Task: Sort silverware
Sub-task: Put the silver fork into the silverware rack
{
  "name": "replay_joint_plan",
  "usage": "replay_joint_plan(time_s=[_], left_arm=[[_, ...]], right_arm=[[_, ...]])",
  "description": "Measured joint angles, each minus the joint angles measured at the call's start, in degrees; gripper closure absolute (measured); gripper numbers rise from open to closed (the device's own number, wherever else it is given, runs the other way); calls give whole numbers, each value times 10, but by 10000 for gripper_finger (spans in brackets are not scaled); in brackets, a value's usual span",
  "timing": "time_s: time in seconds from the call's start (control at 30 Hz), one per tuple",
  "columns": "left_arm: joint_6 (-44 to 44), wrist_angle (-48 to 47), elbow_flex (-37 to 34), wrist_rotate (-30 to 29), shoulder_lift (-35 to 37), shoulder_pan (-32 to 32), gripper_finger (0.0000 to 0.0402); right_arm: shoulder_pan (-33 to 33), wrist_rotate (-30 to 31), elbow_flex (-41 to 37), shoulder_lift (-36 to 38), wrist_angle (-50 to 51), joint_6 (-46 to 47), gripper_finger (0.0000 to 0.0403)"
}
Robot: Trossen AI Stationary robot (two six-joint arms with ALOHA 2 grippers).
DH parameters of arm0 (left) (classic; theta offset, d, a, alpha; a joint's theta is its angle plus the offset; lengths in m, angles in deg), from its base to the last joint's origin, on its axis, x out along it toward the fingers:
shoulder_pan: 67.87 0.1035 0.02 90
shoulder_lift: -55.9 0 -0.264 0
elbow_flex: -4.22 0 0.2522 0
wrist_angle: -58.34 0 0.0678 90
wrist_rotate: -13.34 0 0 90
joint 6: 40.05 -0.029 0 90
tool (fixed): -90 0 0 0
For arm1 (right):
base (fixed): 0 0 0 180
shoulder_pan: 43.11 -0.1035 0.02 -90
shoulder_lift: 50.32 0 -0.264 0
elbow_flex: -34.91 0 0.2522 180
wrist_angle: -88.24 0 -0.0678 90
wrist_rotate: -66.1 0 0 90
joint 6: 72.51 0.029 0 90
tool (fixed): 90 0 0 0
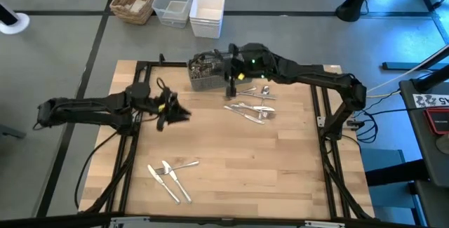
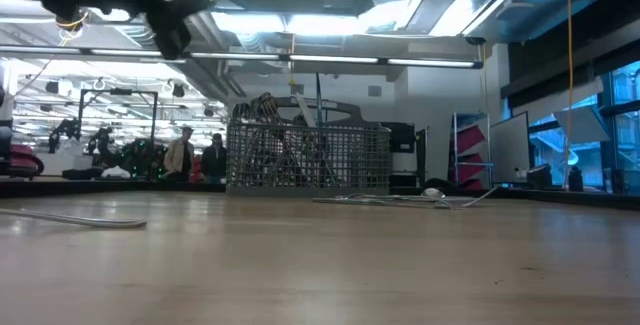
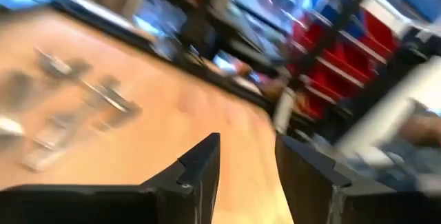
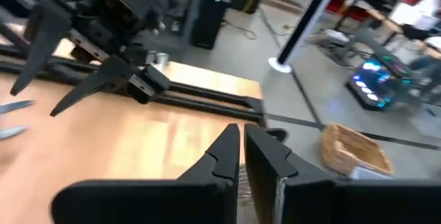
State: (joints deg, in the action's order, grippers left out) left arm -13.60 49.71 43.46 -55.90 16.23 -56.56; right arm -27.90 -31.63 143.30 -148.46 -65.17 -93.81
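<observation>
light: bright overhead | glare: ceiling strips | blur: left wrist view

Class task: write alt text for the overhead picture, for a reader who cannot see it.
Two dark robot arms reach over a wooden table. The right pincer sits beside a grey mesh caddy; the left pincer hovers mid-table. Silverware lies in two loose groups.

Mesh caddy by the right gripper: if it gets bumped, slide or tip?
The caddy looks low and wide in the low view, so it probably slides rather than tips. Silverware stands inside, likely adding weight. Wire mesh should stay stiff.
</observation>
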Motion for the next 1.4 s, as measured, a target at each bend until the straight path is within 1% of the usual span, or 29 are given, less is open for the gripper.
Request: replay_joint_plan(time_s=[0.23,0.47,0.57,0.67,0.8,0.9,0.97,1.03,1.1,1.2,1.27,1.4], left_arm=[[89,-65,0,-15,-12,-153,283],[193,-157,0,-21,-43,-264,301],[225,-206,0,-22,-59,-295,308],[262,-241,0,-43,-82,-312,315],[307,-251,0,-88,-130,-329,325],[342,-223,1,-90,-177,-342,335],[341,-219,18,-82,-206,-358,345],[315,-226,42,-86,-229,-378,358],[285,-249,68,-122,-249,-399,375],[262,-279,96,-198,-278,-422,397],[255,-276,102,-220,-295,-429,397],[257,-269,102,-215,-325,-437,378]], right_arm=[[-54,0,0,23,84,0,377],[-95,1,0,41,151,23,377],[-108,1,0,41,163,31,377],[-118,2,0,41,169,31,377],[-129,2,0,41,174,33,377],[-138,2,0,41,174,49,377],[-142,2,0,41,177,61,377],[-144,2,0,41,182,64,377],[-145,3,0,41,192,64,377],[-145,6,0,41,198,65,377],[-145,6,0,41,201,65,377],[-145,6,0,40,204,65,377]])
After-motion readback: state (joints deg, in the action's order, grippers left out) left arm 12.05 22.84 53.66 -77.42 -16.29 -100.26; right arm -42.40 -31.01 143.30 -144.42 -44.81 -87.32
